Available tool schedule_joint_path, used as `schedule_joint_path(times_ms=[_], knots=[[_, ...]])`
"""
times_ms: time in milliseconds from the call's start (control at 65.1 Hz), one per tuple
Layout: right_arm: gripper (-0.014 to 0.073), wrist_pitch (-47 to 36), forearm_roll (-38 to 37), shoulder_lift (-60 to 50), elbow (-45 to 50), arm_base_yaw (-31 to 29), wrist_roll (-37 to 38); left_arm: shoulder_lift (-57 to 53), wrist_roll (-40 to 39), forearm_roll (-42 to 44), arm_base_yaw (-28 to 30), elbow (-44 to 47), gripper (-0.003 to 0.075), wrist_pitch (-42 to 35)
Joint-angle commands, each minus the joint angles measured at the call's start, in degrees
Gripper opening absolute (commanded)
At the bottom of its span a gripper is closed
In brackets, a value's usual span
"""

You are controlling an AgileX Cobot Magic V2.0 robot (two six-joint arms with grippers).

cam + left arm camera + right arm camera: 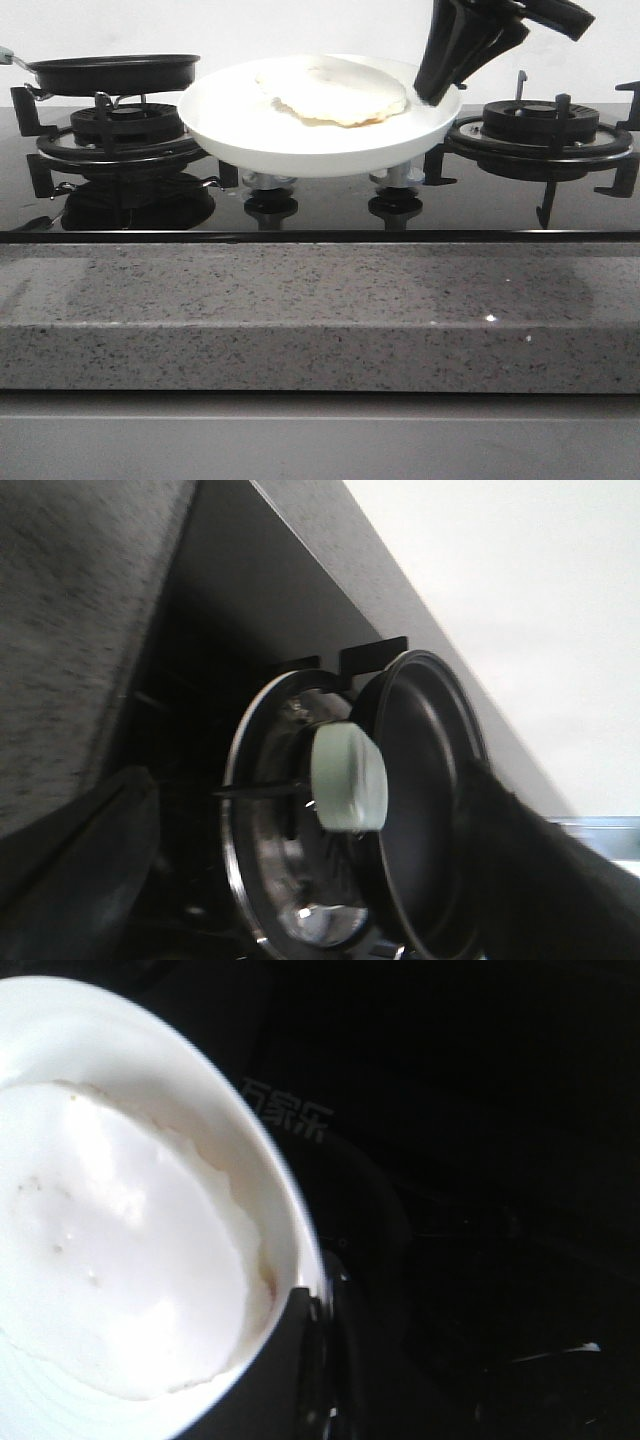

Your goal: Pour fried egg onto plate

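The white plate [250, 130] is held about level over the middle of the stove, just above the knobs. The fried egg [335, 92] lies on it, pale face up, no yolk showing. My right gripper [432, 95] is shut on the plate's right rim. In the right wrist view two dark fingers clamp the plate's rim [215, 1130] beside the egg [120, 1250]. The black pan [115, 72] sits empty on the left burner. My left gripper [310, 920] is open, and the pan handle's pale end [348, 778] lies ahead between its fingers, untouched.
The left burner grate [120, 130] carries the pan, and the right burner grate [540, 125] is bare. Two stove knobs [270, 200] sit under the plate. A speckled granite counter edge [320, 310] runs along the front. A white wall stands behind.
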Motion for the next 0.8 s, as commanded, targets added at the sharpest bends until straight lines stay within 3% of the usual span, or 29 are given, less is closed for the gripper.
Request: schedule_joint_path(times_ms=[0, 261, 430, 522, 783], knots=[[-0.0067, -2.47, 1.77, -3.06, -1.63, 0.01, -0.48, -7.47, -3.02, 4.89, 0.25, -3.72, 0.0567, -0.77], [-0.0067, -2.47, 1.77, -3.06, -1.63, 0.01, -0.48, -19.83, -6.95, 24.22, -7.48, -5.77, 0.0564, -2.36], [-0.0067, -2.47, 1.77, -3.06, -1.63, 0.01, -0.48, -27.62, -19.06, 52.57, -20.37, -4.1, 0.0564, -2.62], [-0.0067, -2.47, 1.77, -3.06, -1.63, 0.01, -0.48, -32.21, -24.33, 62.76, -27.34, -0.16, 0.0564, -3.71], [-0.0067, -2.47, 1.77, -3.06, -1.63, 0.01, -0.48, -48.35, -28.25, 66.05, -35.59, 17.41, 0.0564, -9.22]])
